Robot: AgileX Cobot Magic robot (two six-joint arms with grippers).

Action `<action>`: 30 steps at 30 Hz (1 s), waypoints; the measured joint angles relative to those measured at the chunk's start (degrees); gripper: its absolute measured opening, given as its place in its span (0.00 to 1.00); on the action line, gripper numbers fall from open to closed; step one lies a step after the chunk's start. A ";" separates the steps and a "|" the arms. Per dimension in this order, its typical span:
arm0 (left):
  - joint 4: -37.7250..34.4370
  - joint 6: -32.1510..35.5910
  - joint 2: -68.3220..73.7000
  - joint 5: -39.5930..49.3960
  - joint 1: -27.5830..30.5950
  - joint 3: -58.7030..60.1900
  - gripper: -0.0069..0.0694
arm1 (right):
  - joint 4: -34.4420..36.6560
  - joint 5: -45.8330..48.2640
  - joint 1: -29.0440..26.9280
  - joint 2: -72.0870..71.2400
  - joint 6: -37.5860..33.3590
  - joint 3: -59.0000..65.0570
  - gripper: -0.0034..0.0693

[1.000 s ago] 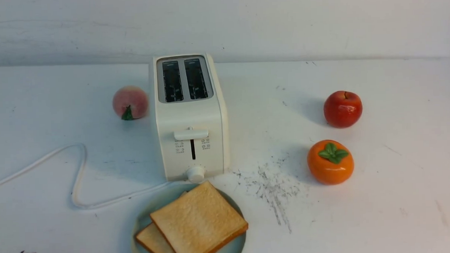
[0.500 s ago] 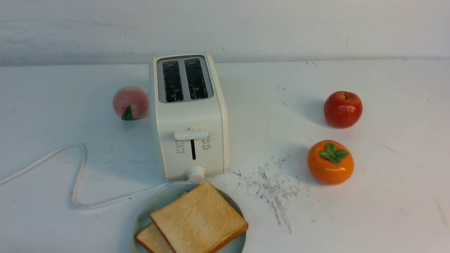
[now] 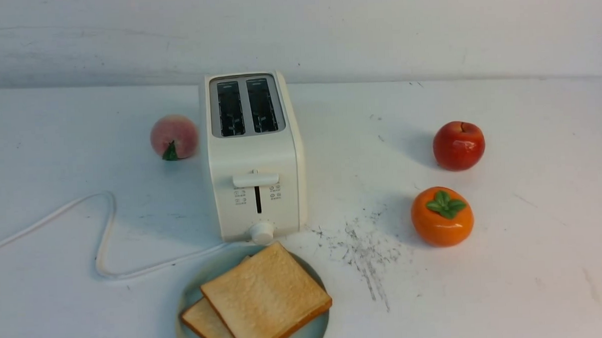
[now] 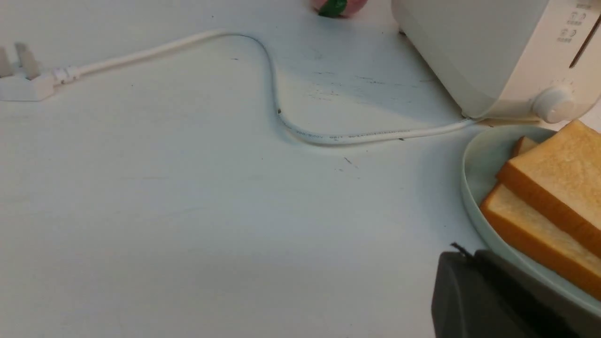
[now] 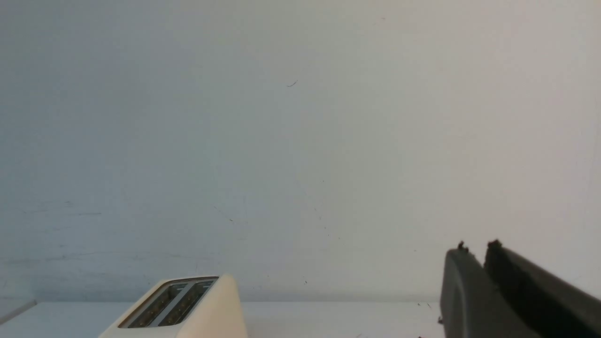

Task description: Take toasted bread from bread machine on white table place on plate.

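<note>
Two slices of toasted bread lie stacked on the plate at the near edge of the white table. The top slice overlaps the lower slice. Just behind the plate stands the bread machine, both its slots empty. My left gripper is shut with nothing in it, close beside the plate's rim and the toasted bread. My right gripper is raised toward the wall, its fingers nearly together and holding nothing, with the bread machine low in its view. Neither gripper shows in the front view.
A peach sits left of the bread machine. A red apple and an orange persimmon stand at the right. The white cord loops over the left side to its plug. Dark scratch marks lie right of the plate.
The dark tip of my left gripper, at the bottom left corner of the front view a second ago, has left that view. Nothing on the table moved.
</note>
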 joint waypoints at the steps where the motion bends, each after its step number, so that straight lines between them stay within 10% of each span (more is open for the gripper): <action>1: 0.00 0.00 0.00 0.00 0.23 0.00 0.10 | 0.00 0.00 0.00 0.00 0.00 0.00 0.14; 30: -0.05 0.00 0.00 0.00 0.47 0.04 0.13 | -0.11 -1.14 0.00 0.00 0.06 0.00 0.19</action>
